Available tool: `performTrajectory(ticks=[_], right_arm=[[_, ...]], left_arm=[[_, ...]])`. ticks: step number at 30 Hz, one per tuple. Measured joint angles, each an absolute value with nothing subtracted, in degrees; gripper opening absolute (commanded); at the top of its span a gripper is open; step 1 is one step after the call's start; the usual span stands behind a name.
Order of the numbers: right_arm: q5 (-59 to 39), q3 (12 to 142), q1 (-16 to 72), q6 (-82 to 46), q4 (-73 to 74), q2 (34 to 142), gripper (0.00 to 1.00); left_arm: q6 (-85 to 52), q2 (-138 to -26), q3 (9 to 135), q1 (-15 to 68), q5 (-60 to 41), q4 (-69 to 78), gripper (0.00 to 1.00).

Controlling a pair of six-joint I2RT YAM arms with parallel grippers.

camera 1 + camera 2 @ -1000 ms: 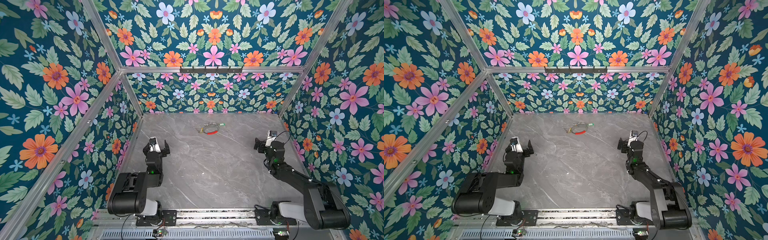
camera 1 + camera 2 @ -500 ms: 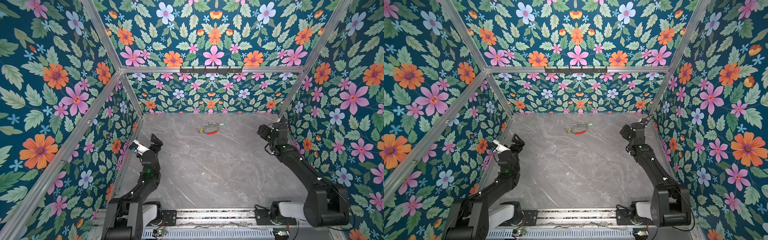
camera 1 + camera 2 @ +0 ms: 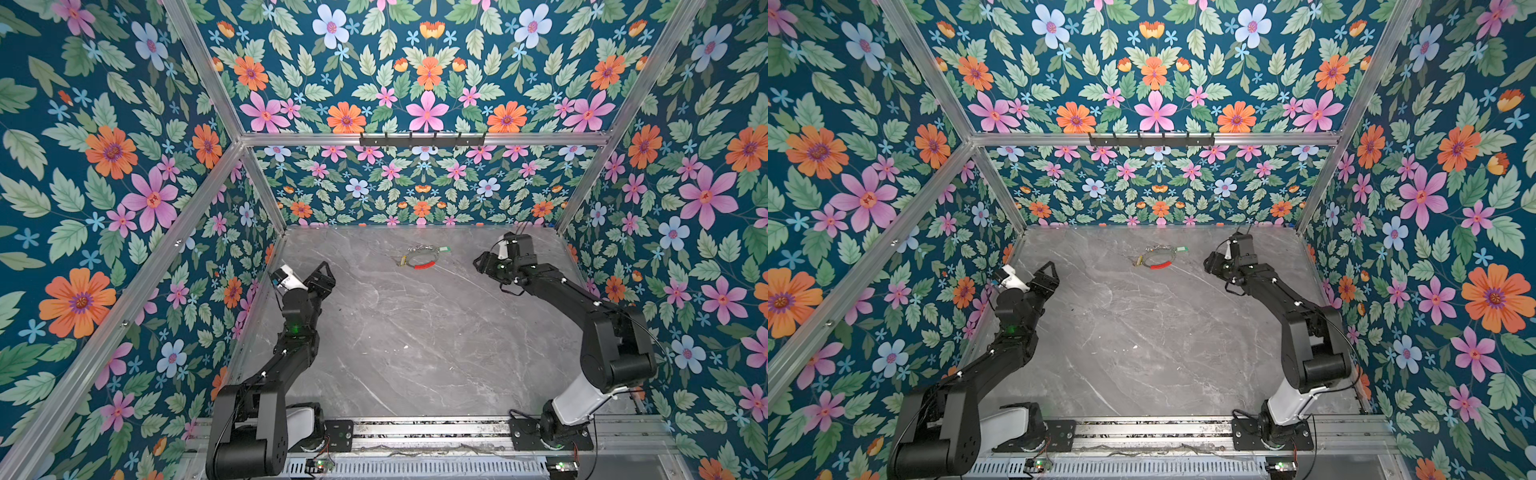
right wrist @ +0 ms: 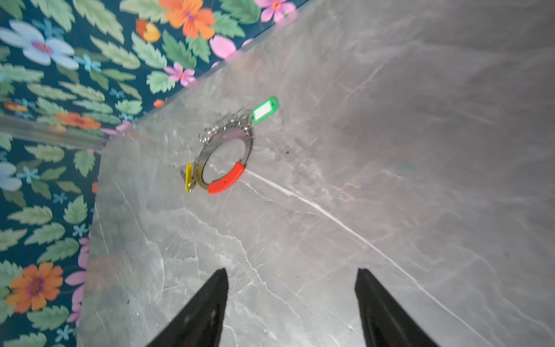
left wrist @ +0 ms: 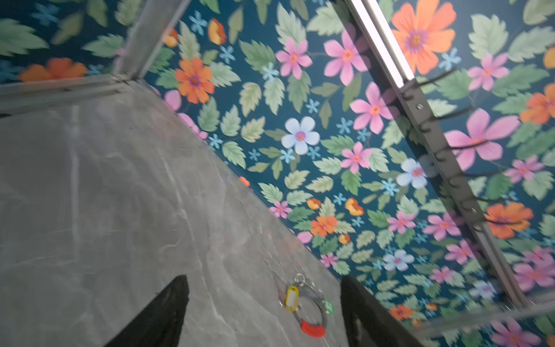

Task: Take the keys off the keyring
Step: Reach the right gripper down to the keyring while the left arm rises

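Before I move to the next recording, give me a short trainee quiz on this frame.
1. True or false: the right gripper holds the keyring.
2. Where on the table does the keyring lie? A) the far half, near the back wall B) the near half, by the arm bases C) hanging off an edge
3. Fill in: the keyring's sleeve is coloured ___.
Key: 1 false, its jaws stand open and well short of the keyring; 2 A; 3 red.
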State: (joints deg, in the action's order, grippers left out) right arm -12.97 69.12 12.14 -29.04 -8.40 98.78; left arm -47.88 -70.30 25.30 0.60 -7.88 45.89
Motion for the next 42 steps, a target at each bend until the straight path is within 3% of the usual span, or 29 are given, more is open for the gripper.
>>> performTrajectory(ticks=[6,15,29,33,42], right_arm=[[-14.5,81.6,17.1,-26.6,-12.0,111.7,0.58],[-15.4,102.1,17.2,-30.1,-14.7,129.1,0.58],[-18.0,123.2,17.2,-34.2,-20.0,144.7,0.50],[-18.2,127.4,17.2,-34.3,-21.5,148.0,0.45],[-17.9,130.4,17.2,-34.3,-22.9,150.2,0.24]], left_arm=[[-49.1,-73.7,23.3,2.2,-18.2,46.6,0.77],[-49.5,-79.3,23.4,5.7,-25.2,49.4,0.77],[-54.0,-86.5,23.9,6.3,-31.0,57.2,0.75],[-55.5,-87.7,24.1,6.3,-32.4,59.3,0.75],[-58.3,-89.3,24.4,6.3,-34.3,62.7,0.74]])
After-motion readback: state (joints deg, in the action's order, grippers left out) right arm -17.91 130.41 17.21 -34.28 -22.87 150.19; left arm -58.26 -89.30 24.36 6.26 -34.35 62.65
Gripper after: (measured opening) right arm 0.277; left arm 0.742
